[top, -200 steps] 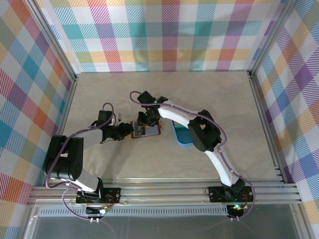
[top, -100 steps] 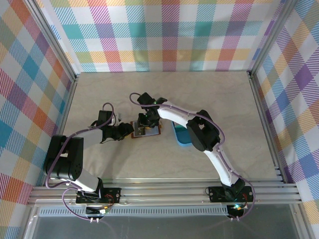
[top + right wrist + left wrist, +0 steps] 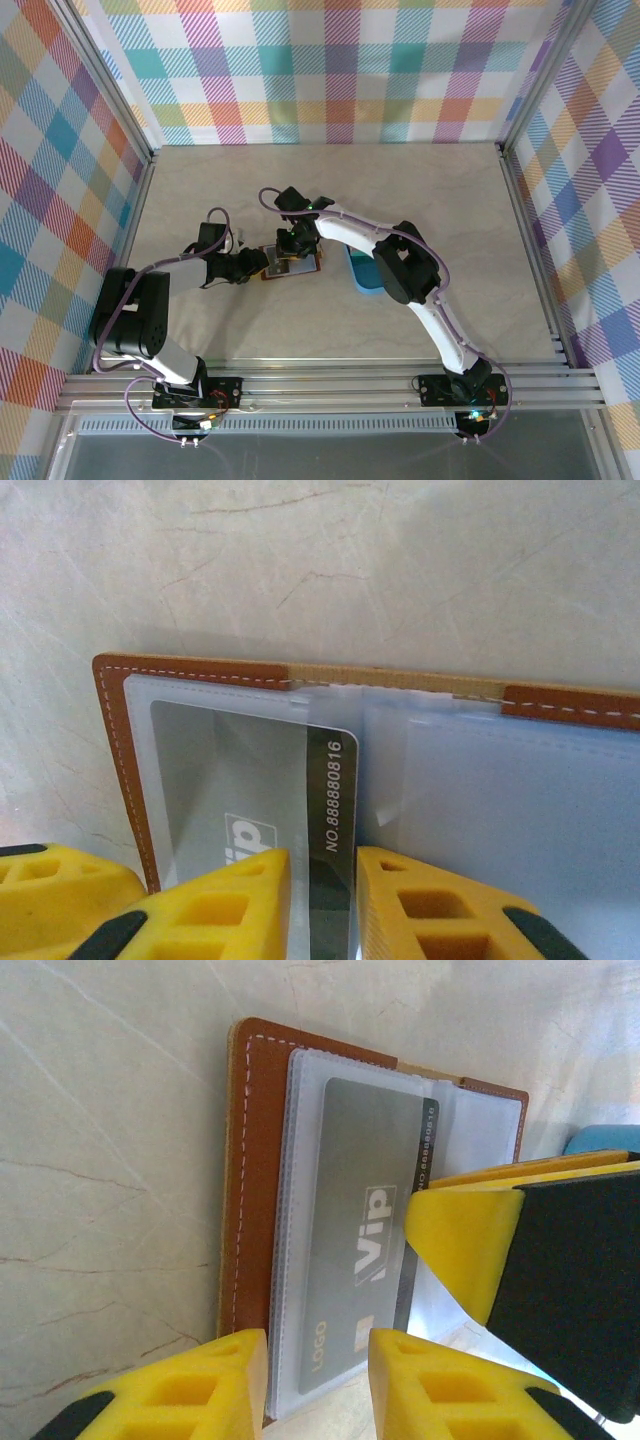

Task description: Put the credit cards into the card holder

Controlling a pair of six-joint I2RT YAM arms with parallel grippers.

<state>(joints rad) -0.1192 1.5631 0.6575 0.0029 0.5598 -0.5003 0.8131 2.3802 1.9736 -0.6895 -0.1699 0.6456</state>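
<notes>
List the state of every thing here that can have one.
card holder, open, lying flat on the table, clear sleeves up.
VIP card, face up on one sleeve page; inside the sleeve or on it, cannot tell.
left claw, part open, set at the holder's edge.
right claw, part open, astride the card's dark strip.
blue tray, on the table beside the holder, partly under the right arm.

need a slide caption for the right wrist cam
Card insertion: right gripper set over a grey VIP card lying on the open brown card holder.
</notes>
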